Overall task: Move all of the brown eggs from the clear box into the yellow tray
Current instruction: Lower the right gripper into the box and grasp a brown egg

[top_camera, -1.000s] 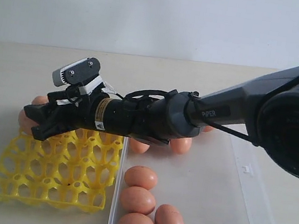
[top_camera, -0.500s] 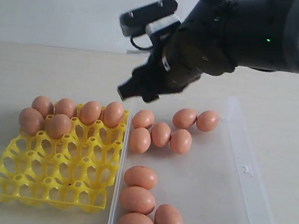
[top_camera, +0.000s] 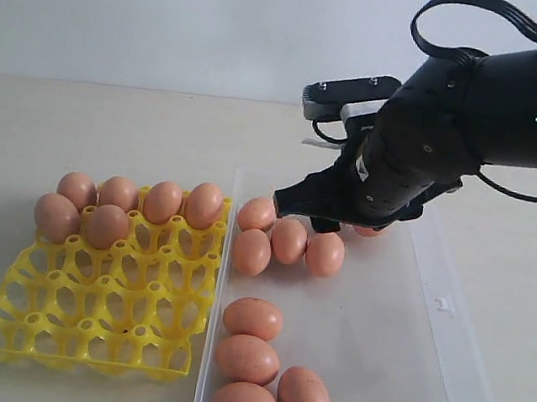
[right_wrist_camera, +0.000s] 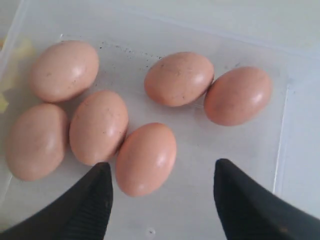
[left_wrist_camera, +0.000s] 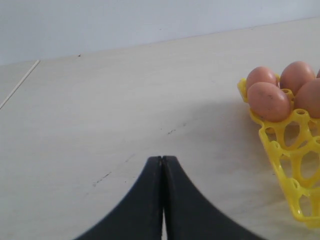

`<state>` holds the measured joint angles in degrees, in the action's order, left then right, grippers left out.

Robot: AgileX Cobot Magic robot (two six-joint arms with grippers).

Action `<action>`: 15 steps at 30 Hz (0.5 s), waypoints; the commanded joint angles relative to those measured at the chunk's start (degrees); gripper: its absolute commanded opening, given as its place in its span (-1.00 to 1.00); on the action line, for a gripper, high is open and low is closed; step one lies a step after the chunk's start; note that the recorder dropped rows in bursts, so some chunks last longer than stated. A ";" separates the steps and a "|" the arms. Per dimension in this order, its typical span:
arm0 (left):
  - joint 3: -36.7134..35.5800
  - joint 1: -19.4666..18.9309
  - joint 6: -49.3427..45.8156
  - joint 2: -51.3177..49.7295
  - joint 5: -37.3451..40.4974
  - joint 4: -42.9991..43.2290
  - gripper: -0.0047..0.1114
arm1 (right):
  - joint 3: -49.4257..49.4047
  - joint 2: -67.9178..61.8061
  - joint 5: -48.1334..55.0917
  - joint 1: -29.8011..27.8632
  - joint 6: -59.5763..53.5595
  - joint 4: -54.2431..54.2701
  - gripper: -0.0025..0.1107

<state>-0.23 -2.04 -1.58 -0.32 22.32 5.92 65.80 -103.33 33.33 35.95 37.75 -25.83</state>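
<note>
Right gripper (right_wrist_camera: 161, 170), empty and spread wide, is swinging back from the tray (top_camera: 73, 358) and hovering over eggs (right_wrist_camera: 146, 159) in the box (top_camera: 378, 349); six are sitting in cells, ten are waiting for transfer.

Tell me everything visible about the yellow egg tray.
The bright yellow plastic egg tray is a roughly square grid of open cups with raised pegs. It lies flat on the pale tabletop, one edge close beside the clear plastic box. Six brown eggs sit in it: four in the far row, two at the next row's left end. Other cups are empty.
</note>
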 commanded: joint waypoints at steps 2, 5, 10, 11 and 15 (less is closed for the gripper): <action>0.23 0.43 0.36 0.32 -0.52 -0.14 -0.92 | -0.19 -3.80 -3.88 -0.76 1.46 -0.66 0.05; 0.23 0.43 0.36 0.32 -0.52 -0.14 -0.92 | 0.37 -6.20 -5.25 -1.05 2.77 -0.64 0.05; 0.23 0.43 0.36 0.32 -0.52 -0.14 -0.92 | 2.20 -9.03 -5.25 -1.71 2.86 -1.21 0.05; 0.23 0.43 0.36 0.32 -0.52 -0.14 -0.92 | 2.50 -9.39 -5.25 -1.71 2.86 -1.32 0.05; 0.23 0.43 0.36 0.32 -0.52 -0.14 -0.92 | 3.29 -10.67 -5.83 -2.07 2.86 -1.44 0.05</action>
<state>-0.23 -2.04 -1.58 -0.32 22.32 5.92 68.28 -113.25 28.60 34.36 40.28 -26.61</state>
